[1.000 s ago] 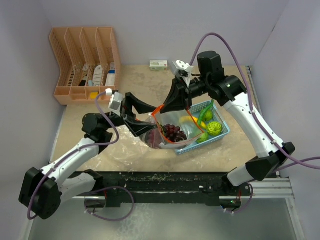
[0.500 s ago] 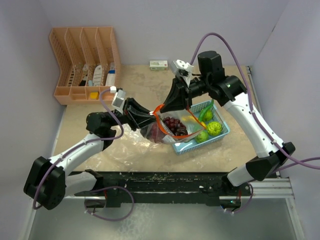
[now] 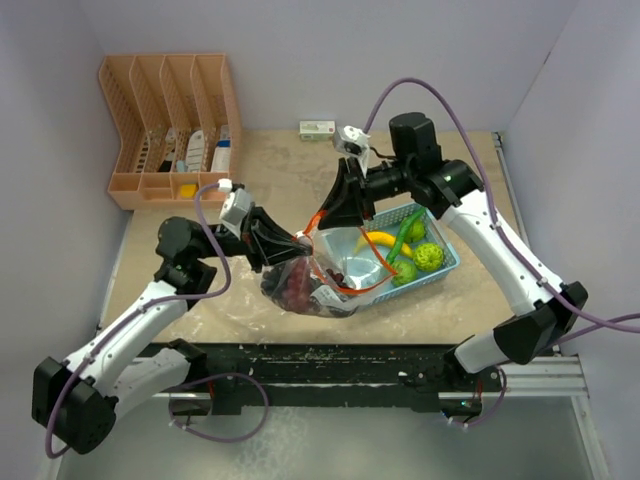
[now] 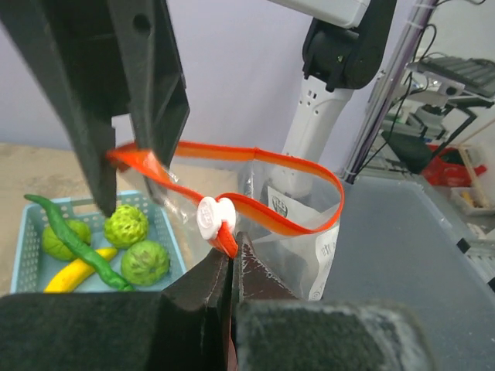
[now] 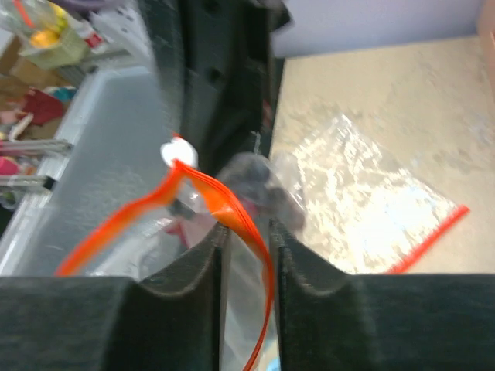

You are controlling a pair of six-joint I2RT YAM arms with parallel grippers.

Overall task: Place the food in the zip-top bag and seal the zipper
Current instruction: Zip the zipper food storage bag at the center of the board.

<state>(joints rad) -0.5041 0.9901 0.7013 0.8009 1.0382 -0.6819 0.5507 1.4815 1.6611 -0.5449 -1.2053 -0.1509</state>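
Observation:
The clear zip-top bag [image 3: 322, 285] hangs between both grippers, mouth open, with dark red grapes [image 3: 293, 285] inside. My left gripper [image 4: 234, 246] is shut on the orange-red zipper [image 4: 271, 212] just below its white slider [image 4: 214, 216]; from above the left gripper [image 3: 292, 243] is at the bag's left corner. My right gripper [image 5: 247, 230] has its jaws parted, and the zipper [image 5: 232, 212] runs loosely between them; from above the right gripper [image 3: 322, 218] is at the far corner. A banana [image 3: 375, 240], a long green pepper [image 3: 403, 235] and round green fruits [image 3: 430, 257] lie outside the bag.
The light-blue basket [image 3: 447, 262] holding the loose food stands just right of the bag. Another clear bag [image 5: 371, 205] lies flat on the table under the left arm. A peach organizer rack [image 3: 170, 130] stands at the back left, and a small box [image 3: 318, 129] at the back wall.
My left gripper moved in and shut on the zipper by the slider. The right gripper's jaws parted. The bag with the grapes shifted left and nearer, off the basket.

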